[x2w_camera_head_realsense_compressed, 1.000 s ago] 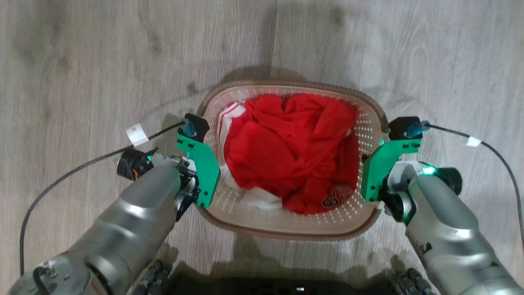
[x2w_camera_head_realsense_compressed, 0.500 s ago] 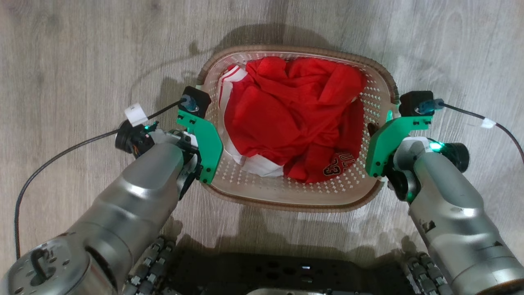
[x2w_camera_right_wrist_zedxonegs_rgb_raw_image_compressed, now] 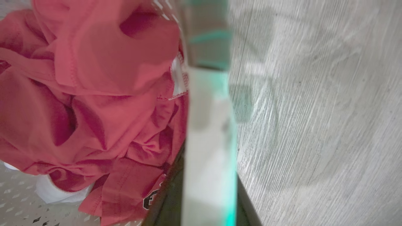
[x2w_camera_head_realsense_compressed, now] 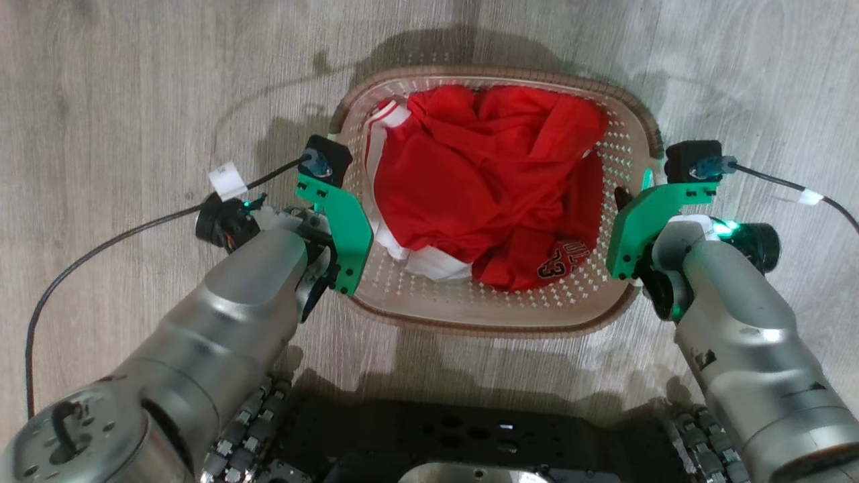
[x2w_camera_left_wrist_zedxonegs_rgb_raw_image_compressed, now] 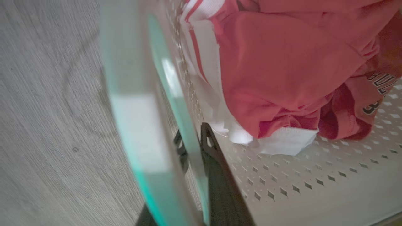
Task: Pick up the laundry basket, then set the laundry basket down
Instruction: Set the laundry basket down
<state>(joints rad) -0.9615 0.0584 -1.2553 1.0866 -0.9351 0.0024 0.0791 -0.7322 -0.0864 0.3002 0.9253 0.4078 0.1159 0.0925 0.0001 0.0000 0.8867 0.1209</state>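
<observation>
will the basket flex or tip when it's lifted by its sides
The basket is likely stiff enough: its rim looks undistorted with jaws on both sides. Probably light, holding just red and white clothes. Tipping seems unlikely, since the grips sit opposite each other.

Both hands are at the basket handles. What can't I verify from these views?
Left wrist view: blurred green bracket partly covers the left hand.
Right wrist view: same for the right hand.
Head view: laundry basket underside hidden by itself; red clothes cover its bottom.
</observation>
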